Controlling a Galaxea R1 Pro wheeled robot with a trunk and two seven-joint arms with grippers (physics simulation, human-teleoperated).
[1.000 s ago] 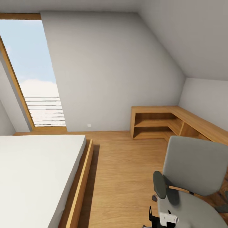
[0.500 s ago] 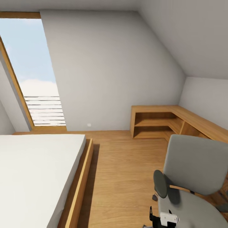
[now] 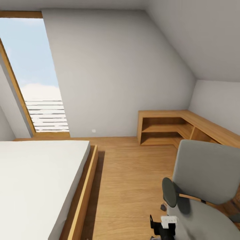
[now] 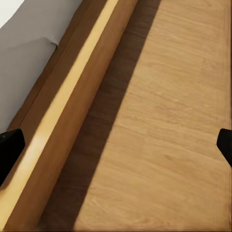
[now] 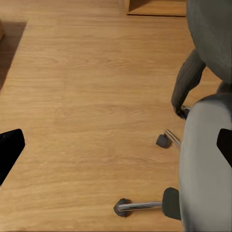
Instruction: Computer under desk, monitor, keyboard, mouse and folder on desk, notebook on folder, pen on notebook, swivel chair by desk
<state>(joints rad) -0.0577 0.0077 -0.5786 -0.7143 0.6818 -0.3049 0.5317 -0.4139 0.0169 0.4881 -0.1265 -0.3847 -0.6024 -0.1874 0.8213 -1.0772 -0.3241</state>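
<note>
Right wrist view: right hand (image 5: 116, 145) spread wide, empty, above swivel chair (image 5: 205, 159) seat edge.

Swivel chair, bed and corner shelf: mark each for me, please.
swivel chair (image 3: 206, 173), head view, middle of the grey backrest.
bed (image 3: 36, 176), head view, white mattress top.
corner shelf (image 3: 163, 128), head view, middle shelf board.
</note>
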